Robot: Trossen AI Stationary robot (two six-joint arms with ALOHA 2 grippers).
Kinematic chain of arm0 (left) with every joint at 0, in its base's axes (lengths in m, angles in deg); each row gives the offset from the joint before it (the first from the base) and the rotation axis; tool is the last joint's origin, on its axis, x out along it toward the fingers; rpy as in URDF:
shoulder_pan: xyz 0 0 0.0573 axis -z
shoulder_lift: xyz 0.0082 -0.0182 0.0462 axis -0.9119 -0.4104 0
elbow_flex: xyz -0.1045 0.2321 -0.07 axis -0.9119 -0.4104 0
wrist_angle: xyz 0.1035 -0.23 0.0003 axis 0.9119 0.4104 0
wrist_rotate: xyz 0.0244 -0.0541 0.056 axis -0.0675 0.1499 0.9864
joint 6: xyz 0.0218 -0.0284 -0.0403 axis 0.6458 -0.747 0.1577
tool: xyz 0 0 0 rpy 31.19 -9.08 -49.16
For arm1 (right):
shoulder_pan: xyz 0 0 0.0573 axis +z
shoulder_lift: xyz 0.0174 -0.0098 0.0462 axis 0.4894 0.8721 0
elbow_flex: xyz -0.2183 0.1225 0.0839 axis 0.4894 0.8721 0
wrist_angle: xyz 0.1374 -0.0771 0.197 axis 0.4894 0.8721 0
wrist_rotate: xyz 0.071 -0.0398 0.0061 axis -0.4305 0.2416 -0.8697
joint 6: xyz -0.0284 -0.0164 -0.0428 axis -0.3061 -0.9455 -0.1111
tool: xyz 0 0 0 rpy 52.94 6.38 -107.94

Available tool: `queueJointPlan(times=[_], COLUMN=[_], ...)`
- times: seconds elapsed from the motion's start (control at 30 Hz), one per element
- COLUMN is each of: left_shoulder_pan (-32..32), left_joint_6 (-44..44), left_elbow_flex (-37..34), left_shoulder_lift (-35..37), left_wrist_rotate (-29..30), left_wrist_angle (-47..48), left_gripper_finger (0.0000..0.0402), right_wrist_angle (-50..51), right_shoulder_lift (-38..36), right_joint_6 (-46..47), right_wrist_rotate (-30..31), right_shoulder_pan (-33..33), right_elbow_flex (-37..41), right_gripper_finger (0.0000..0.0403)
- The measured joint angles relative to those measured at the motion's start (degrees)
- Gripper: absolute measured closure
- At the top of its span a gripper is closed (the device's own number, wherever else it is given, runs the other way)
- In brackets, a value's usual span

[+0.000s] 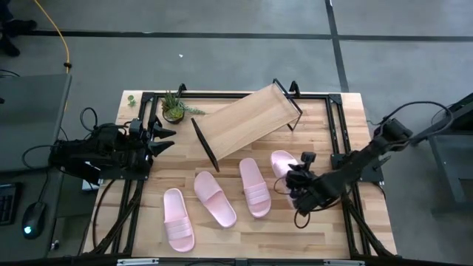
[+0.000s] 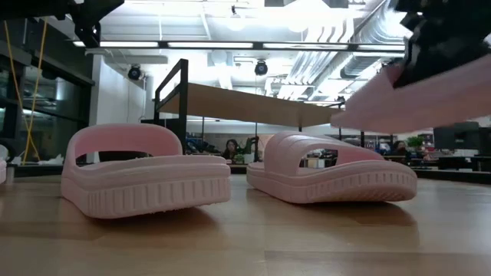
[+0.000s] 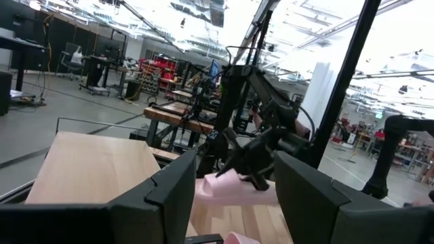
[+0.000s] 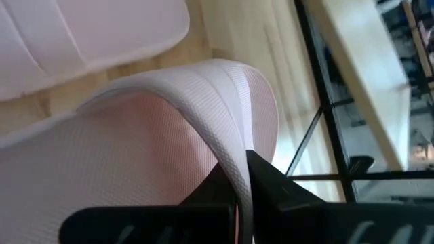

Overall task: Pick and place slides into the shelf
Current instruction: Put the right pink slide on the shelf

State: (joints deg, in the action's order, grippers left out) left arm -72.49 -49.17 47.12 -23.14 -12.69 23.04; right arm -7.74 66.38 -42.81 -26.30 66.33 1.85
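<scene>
Pinched by its wide strap in the right tool [image 1: 301,179], the fourth slide [image 1: 281,162] hangs lifted off the tabletop [image 1: 347,229], the shelf [image 1: 244,122] beyond it empty, three slides [image 1: 214,198] beside it unshelved; left tool [image 1: 164,140] parked, fingers spread

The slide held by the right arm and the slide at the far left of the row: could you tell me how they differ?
The held slide is clamped by its strap in the right tool, while the far-left slide is untouched. The low view shows the held one lifted clear of the tabletop; the far-left one lies flat on it. The held slide is nearer the shelf; the other is farthest. Both are pale pink, single-strap slides.
</scene>
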Motion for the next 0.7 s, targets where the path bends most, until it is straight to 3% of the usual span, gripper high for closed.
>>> queueJointPlan(times=[0.33,0.7], left_shoulder_pan=[0.0,0.0], left_joint_6=[0.0,0.0], left_elbow_flex=[0.0,0.0], left_shoulder_lift=[0.0,0.0], left_wrist_rotate=[0.0,1.3], left_wrist_angle=[0.2,0.3], left_gripper_finger=[0.0218,0.0218], right_wrist_angle=[0.0,-0.7], right_shoulder_lift=[-7.9,-16.1], right_joint_6=[-9.4,-21.1], right_wrist_rotate=[6.1,6.3], right_shoulder_pan=[-0.9,-6.7], right_elbow_flex=[0.0,0.0], right_gripper_finger=[0.0403,0.0403])
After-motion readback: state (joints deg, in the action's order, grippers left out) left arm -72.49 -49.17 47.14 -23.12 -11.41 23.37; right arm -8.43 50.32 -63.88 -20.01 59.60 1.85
